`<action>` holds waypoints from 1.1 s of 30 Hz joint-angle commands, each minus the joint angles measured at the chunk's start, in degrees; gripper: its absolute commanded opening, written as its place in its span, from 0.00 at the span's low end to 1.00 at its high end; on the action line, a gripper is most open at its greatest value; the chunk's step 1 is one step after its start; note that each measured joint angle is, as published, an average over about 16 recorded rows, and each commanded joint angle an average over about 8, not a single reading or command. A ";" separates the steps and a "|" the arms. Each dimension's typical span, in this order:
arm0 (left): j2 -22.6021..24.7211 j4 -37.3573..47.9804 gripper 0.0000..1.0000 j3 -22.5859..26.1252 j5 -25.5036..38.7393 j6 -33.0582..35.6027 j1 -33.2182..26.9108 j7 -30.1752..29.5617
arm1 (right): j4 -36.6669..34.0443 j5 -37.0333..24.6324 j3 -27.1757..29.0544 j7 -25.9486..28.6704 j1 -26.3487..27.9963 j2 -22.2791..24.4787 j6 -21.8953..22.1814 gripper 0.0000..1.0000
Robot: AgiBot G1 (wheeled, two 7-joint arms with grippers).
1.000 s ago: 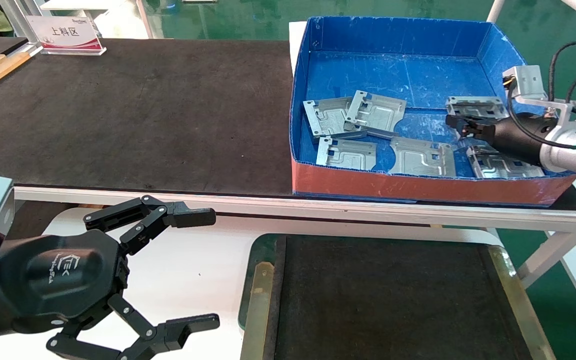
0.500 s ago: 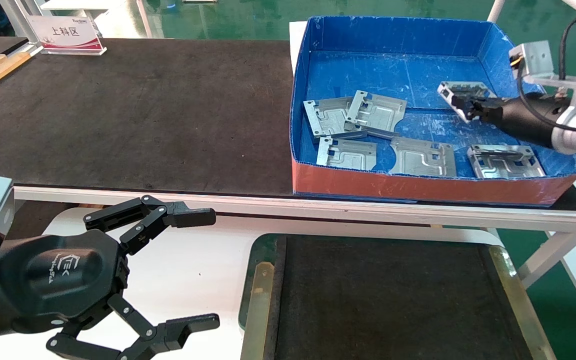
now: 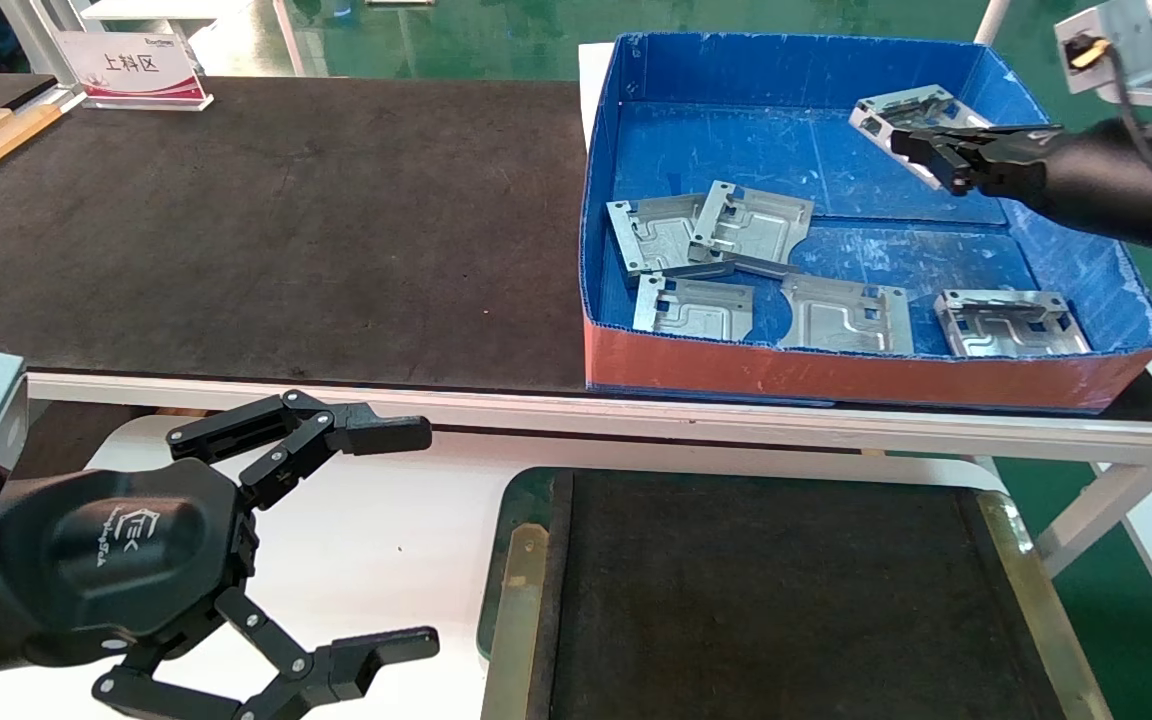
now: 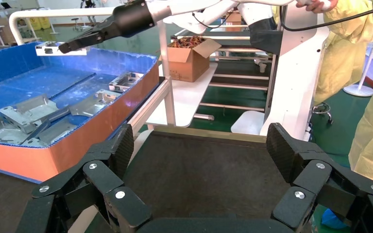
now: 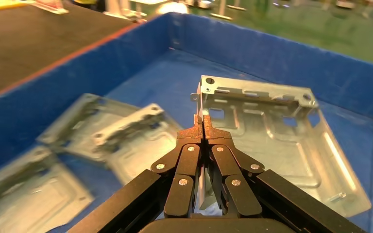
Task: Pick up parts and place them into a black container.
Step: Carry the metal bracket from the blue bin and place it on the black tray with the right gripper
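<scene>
My right gripper (image 3: 926, 150) is shut on the bent edge of one silver-grey part (image 3: 894, 108) and holds it tilted in the air above the far right of the blue box (image 3: 796, 75). The right wrist view shows the jaws (image 5: 203, 124) pinching that part (image 5: 272, 136). Several more parts lie on the box floor, among them two overlapping (image 3: 706, 232), one (image 3: 693, 307), one (image 3: 846, 315) and one (image 3: 1011, 322). The black container (image 3: 518, 590) lies in front of me, below the box. My left gripper (image 3: 421, 538) is open and empty, left of the container; its wrist view (image 4: 201, 150) looks across the container (image 4: 199, 132).
The blue box has a red front wall (image 3: 836, 372) and stands on a long black tabletop (image 3: 266, 220). A sign (image 3: 131, 65) stands at the far left. The container rests on a white surface (image 3: 386, 530). A person in yellow (image 4: 364, 73) stands beyond the right arm.
My right gripper has risen from the box floor with the part and moved it up and slightly to the left. The left arm has not moved.
</scene>
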 commanded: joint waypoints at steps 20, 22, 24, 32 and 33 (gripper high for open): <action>0.00 0.00 1.00 0.01 0.00 0.00 0.00 0.00 | 20.66 9.33 1.11 8.44 -4.78 9.38 -29.19 0.00; 0.00 0.00 1.00 0.01 0.00 0.00 0.00 0.00 | 25.88 11.81 0.63 11.44 -6.77 10.63 -29.37 0.00; 0.00 0.00 1.00 0.01 -0.01 0.00 0.00 0.00 | 31.40 14.59 0.18 14.47 -8.94 12.17 -29.20 0.00; 0.00 0.00 1.00 0.01 -0.01 0.00 0.00 0.01 | 48.58 23.30 -0.28 23.57 -17.23 17.54 -27.18 0.00; 0.00 0.00 1.00 0.01 -0.01 0.00 0.00 0.01 | 49.99 23.93 -0.28 24.24 -18.15 17.94 -26.94 0.00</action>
